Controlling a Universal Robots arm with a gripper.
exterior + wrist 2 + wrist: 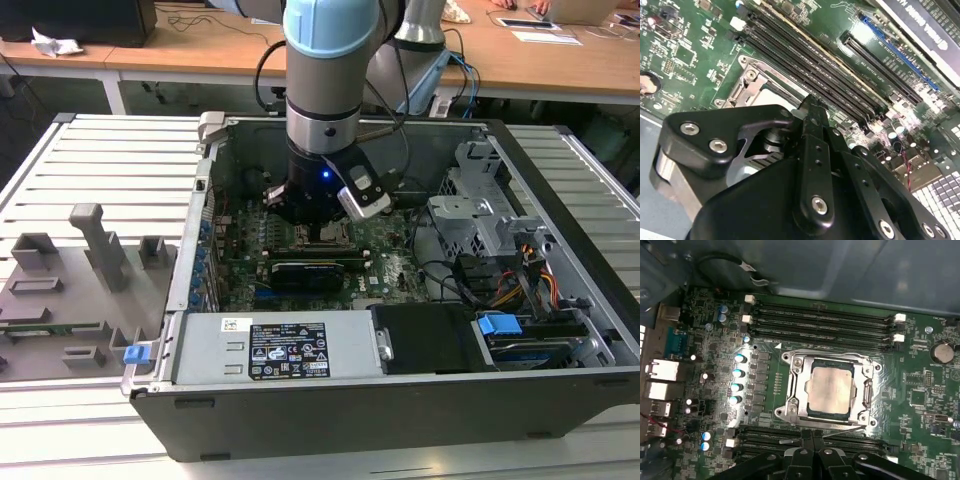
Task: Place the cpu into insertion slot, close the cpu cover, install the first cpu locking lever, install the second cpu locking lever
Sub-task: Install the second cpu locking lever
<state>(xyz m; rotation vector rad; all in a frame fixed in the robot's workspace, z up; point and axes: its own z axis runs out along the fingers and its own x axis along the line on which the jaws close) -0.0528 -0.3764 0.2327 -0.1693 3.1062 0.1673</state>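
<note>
In the first wrist view the cpu [829, 391], silver-grey top up, lies in the insertion slot [790, 410]. The cpu cover [799, 371] rests flat around it, the chip showing through its window. One locking lever [868, 396] runs along one side of the socket. Another thin lever [790, 441] lies along the side nearest my gripper [813, 436], whose black fingers are shut together with their tips at that lever. In the second wrist view the fingertips [811, 104] sit at the socket's edge [752, 82]. In the exterior view the gripper [318, 226] hangs low over the motherboard [385, 250].
Long memory slots [820, 320] flank the socket on two sides. A black expansion card [315, 272] lies just in front of the gripper. The case walls [330, 405], a drive cage [480, 205] and cables [470, 285] stand close by. A grey fixture tray [70, 280] sits on the exterior view's left.
</note>
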